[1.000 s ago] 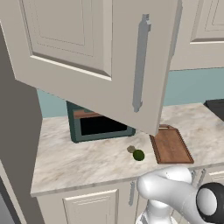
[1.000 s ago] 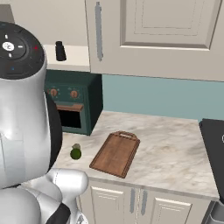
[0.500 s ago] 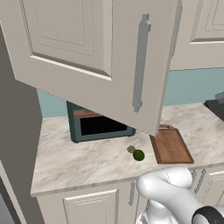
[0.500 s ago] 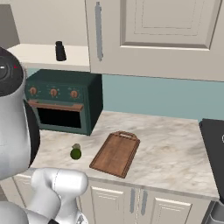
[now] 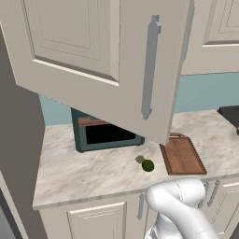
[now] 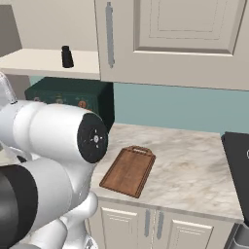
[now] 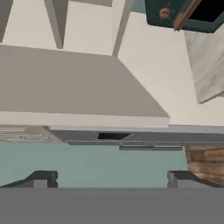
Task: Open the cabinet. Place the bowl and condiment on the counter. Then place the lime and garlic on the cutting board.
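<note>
My hand [image 7: 109, 180] is spread wide and carries nothing, its two tips framing cabinet undersides and pale wall rather than any object. The cabinet [image 5: 107, 56] door already stands swung out over the counter [image 5: 93, 168], so I judge the step in hand is fetching from the shelf. The condiment [image 6: 67, 57] stands upright near the shelf's front edge, left of the still-closed door's handle; I cannot make out the bowl from here, so it may sit deeper behind the open door. To do this well, I should rise to shelf height, come in level, straddle the shaker low on its wider body, and keep clear of the door's edge. The lime [image 5: 148, 165] and garlic [image 5: 139, 159] wait just beside the cutting board [image 5: 181, 155].
</note>
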You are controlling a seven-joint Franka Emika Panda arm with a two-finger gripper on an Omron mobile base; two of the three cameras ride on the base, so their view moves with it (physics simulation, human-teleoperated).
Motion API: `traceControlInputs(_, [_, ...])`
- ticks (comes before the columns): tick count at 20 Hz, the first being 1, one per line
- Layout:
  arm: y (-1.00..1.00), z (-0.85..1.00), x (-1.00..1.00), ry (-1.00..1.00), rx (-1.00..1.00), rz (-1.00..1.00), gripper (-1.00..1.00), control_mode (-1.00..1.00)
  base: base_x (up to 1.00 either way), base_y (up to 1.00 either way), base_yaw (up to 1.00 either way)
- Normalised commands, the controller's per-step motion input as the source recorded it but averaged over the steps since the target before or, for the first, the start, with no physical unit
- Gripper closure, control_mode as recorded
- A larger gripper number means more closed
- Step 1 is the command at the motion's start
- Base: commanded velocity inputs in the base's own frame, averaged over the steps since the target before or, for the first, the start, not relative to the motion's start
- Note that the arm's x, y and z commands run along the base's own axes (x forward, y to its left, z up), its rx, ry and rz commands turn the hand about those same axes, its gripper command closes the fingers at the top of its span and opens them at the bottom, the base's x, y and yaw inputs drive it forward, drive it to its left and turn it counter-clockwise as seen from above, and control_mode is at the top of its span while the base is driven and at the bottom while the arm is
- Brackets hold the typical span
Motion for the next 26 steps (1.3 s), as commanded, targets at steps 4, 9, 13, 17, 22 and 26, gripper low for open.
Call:
traceControlInputs(4, [0.00, 0.00, 0.31, 0.00, 0.23, 0.12, -1.00, -1.00, 0.00, 0.00, 0.00])
traceControlInputs(9, [0.00, 0.00, 0.34, 0.00, 0.19, 0.14, -1.00, -1.00, 0.00, 0.00, 0.00])
traceControlInputs(13, [0.00, 0.00, 0.19, 0.00, 0.13, 0.12, -1.00, -1.00, 0.00, 0.00, 0.00])
traceControlInputs(17, [0.00, 0.00, 0.13, 0.00, 0.01, 0.10, -1.00, -1.00, 0.00, 0.00, 0.00])
traceControlInputs(22, [0.05, 0.00, 0.30, 0.00, 0.00, 0.13, -1.00, -1.00, 0.00, 0.00, 0.00])
traceControlInputs(26, [0.10, 0.00, 0.32, 0.01, 0.00, 0.12, -1.00, -1.00, 0.00, 0.00, 0.00])
